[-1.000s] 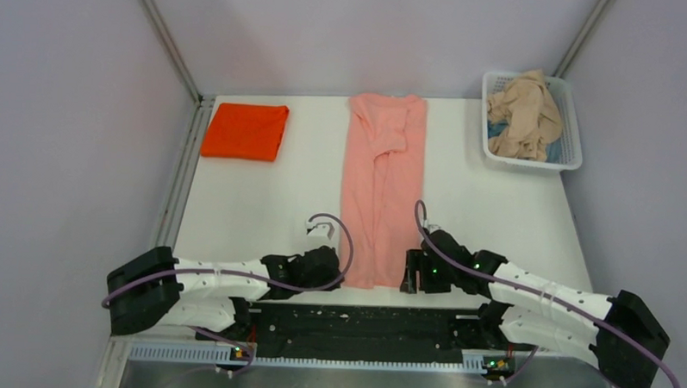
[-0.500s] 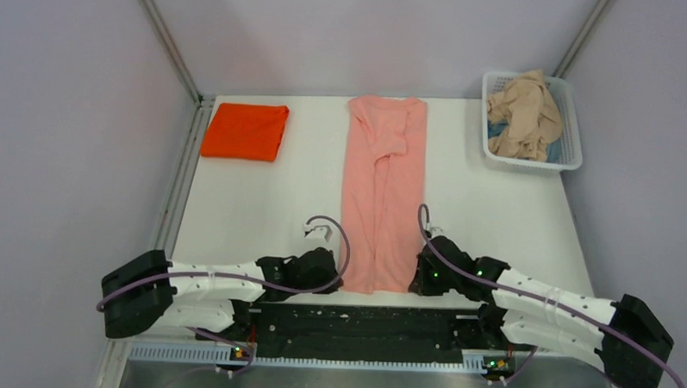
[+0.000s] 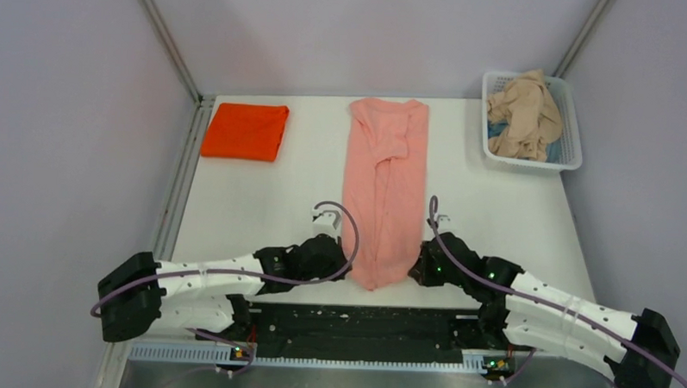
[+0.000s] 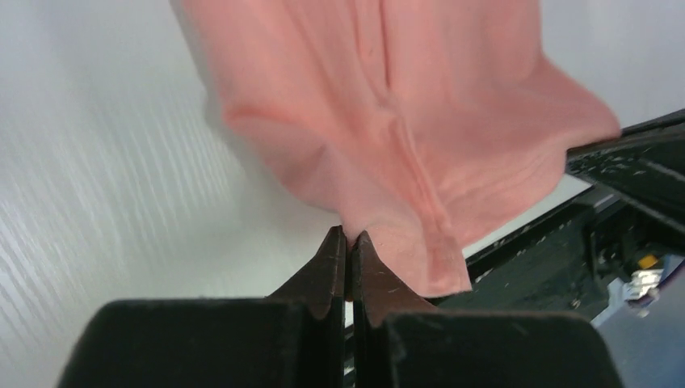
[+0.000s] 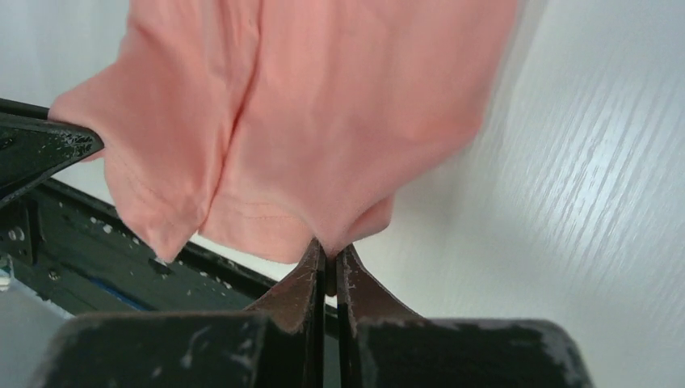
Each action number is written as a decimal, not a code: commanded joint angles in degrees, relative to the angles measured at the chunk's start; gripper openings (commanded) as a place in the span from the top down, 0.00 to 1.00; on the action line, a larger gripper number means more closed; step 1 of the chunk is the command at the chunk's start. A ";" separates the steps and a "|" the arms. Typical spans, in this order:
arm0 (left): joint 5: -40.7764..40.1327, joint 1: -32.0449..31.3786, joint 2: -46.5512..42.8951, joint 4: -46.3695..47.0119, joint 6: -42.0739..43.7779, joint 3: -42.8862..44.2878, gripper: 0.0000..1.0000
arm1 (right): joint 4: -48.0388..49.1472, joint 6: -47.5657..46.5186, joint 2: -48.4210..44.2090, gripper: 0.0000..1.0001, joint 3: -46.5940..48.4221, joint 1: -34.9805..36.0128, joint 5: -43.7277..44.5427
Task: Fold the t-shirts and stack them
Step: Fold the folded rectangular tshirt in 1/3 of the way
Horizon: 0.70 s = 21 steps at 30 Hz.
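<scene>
At the table's (image 3: 262, 200) near edge, the left gripper (image 4: 349, 242) and right gripper (image 5: 327, 255) each have their fingers clamped together on a bottom corner of the pink tee (image 3: 383, 187), and its hem sags bunched between them, just off the surface. Beyond the pinch the tee lies as a long narrow strip up the middle to the far edge. Far left lies the folded orange tee (image 3: 245, 131); far right, the crumpled beige tee (image 3: 522, 114) fills the basket (image 3: 572, 124).
</scene>
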 commanded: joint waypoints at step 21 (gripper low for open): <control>10.63 30.67 27.14 7.73 15.35 32.37 1.00 | 25.67 -14.63 30.79 1.00 23.88 -24.16 1.72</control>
